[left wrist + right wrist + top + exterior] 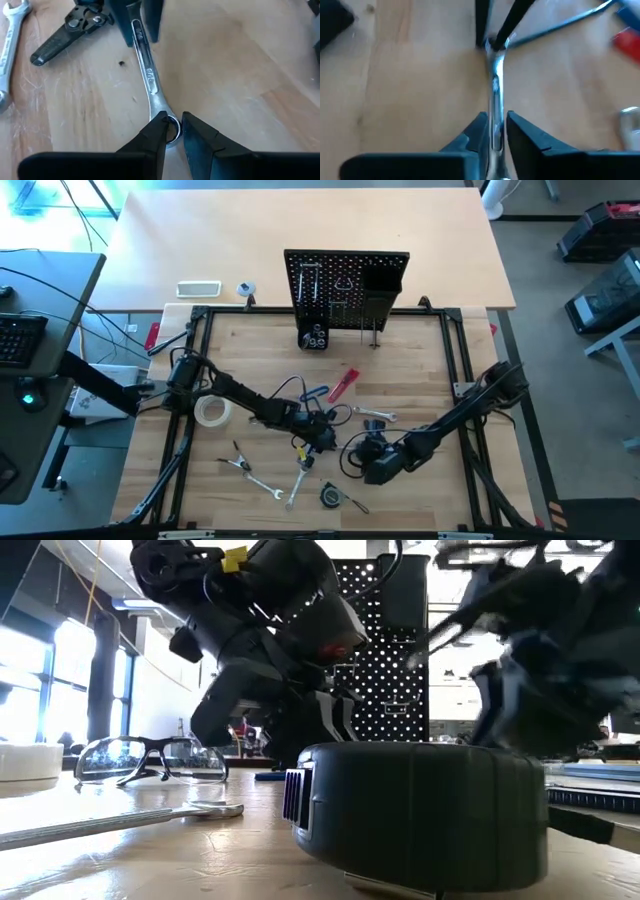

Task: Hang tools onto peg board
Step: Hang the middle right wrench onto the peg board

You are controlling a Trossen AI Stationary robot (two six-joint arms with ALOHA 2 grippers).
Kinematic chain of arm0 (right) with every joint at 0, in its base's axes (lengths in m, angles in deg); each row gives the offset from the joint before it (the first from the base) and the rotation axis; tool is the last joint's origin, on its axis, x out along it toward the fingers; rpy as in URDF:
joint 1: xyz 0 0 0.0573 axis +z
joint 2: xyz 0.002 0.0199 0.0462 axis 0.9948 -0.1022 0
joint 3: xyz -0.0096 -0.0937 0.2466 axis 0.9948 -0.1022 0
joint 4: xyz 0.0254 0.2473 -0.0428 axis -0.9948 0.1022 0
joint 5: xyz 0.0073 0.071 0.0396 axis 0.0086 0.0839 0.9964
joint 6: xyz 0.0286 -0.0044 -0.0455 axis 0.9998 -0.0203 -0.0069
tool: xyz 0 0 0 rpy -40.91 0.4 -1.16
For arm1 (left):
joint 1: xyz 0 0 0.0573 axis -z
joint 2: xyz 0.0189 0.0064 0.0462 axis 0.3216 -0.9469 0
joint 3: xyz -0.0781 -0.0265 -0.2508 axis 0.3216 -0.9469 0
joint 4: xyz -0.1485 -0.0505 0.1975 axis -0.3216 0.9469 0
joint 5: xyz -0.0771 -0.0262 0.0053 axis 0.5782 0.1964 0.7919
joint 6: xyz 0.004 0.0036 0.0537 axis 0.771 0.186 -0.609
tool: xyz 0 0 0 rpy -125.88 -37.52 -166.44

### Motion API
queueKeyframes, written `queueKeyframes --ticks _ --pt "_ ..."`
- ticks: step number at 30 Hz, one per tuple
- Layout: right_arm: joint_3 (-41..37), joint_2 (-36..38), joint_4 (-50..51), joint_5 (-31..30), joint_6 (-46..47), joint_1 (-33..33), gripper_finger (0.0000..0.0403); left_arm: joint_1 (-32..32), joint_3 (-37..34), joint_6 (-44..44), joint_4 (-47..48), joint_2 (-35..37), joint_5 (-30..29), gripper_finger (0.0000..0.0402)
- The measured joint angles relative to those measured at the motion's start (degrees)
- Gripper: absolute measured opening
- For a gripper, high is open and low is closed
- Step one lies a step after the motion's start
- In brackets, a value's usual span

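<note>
A silver wrench (pixel 150 75) spans between my two grippers over the table's middle; it also shows in the right wrist view (pixel 495 85). My left gripper (pixel 172 131), seen in the high view (pixel 325 442), is shut on one end. My right gripper (pixel 495 132), seen in the high view (pixel 363 456), is opening around the shaft toward the other end. The black peg board (pixel 345 290) stands upright at the table's far edge. Black-handled pliers (pixel 70 30) lie on the table beside the wrench. My left gripper pinches the wrench's ring end (pixel 169 119) between its two fingers, which point along the wrench. Whether the wrench is clear of the table I cannot tell. My right gripper is opening, with the wrench's shaft (pixel 495 107) between its two fingers, also pointing along the wrench, whose far end (pixel 492 45) sits in my left gripper's fingers.
On the table lie a pale tape roll (pixel 212 412), clear glasses (pixel 235 460), three more silver wrenches (pixel 265 485) (pixel 375 415), a tape measure (pixel 330 495), a red-handled tool (pixel 343 385) and a blue-handled hex key (pixel 315 392). A white tray (pixel 198 288) sits behind the frame.
</note>
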Motion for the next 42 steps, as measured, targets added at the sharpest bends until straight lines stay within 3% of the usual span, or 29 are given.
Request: queueKeyframes --ticks 6,12,16,22,37,42 --pt "3.12 1.76 7.74 -0.09 0.77 -0.17 0.0126 -0.87 0.00 0.02 0.56 -0.03 0.48 0.0052" --pt "5.34 4.62 13.98 -0.28 2.14 0.42 0.0142 -1.49 -0.04 0.10 2.14 -0.14 0.80 0.0052" --pt "5.50 6.27 15.21 0.19 3.19 0.68 0.0142 -1.49 -0.07 0.46 2.20 -0.19 0.94 0.0052" --pt "5.36 5.50 14.69 8.16 1.89 -1.56 0.0142 -1.51 -0.13 0.51 2.00 -0.25 1.23 0.0052" --pt "5.43 -0.22 16.01 18.92 -3.89 -9.71 0.0141 -1.49 -0.20 0.66 1.61 -0.30 1.42 0.0052" --pt "5.62 -0.82 17.11 20.29 -4.61 -10.04 0.0103 -1.49 -0.20 0.63 1.62 -0.30 1.45 0.0052"
